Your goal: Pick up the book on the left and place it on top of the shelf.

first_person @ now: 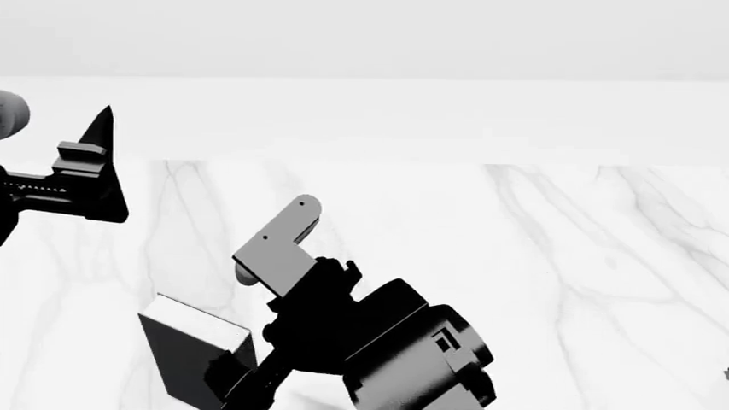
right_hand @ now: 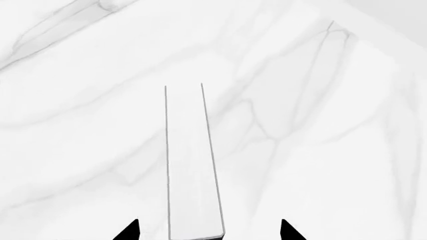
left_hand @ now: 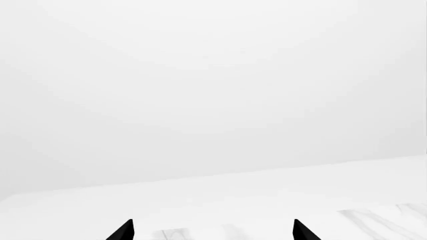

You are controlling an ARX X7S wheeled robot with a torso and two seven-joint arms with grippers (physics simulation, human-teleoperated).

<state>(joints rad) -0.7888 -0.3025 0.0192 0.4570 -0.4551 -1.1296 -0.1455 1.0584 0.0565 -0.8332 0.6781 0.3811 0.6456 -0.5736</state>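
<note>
The black book (first_person: 183, 359) with white page edges stands on the marble table (first_person: 569, 256) at the lower left of the head view. My right arm (first_person: 376, 342) reaches down to it. In the right wrist view the book's white page edge (right_hand: 192, 165) lies between the fingertips of my right gripper (right_hand: 208, 231). The jaws are wide apart, with a gap on each side of the book. My left gripper (left_hand: 213, 231) is open and empty, raised at the left edge of the head view (first_person: 97, 162). The shelf is out of view.
The table's far edge (first_person: 456, 158) meets a plain white wall (first_person: 364, 34). The left wrist view shows only that wall and a strip of tabletop (left_hand: 373, 220). Part of another black-and-white object shows at the lower right edge of the head view.
</note>
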